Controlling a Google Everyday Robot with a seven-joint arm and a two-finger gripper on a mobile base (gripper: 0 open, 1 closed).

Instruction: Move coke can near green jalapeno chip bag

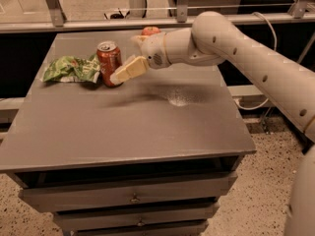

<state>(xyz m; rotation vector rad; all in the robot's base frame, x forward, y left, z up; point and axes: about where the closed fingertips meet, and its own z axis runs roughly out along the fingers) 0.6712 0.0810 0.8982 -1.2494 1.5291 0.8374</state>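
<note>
The claw point(124, 73), cream and blocky, sits at 4 o'clock of the can point(109, 63), right against it; it has let go. The can, red metal with a silver top and unreadable white script, stands upright at 11 o'clock on the grey table point(123, 132). It touches the crumpled green foil bag point(71, 69) at its 9 o'clock.

Seemingly a robot test lab or workshop. Suggested by a plain grey metal drawer cabinet point(147, 132) on a speckled terrazzo floor point(256, 200), a bare metal rail point(98, 23) behind, and a loose white cable point(262, 17) trailing right. Pale two-finger gripper point(124, 58), fingers spread, over the cabinet top's far middle.
</note>
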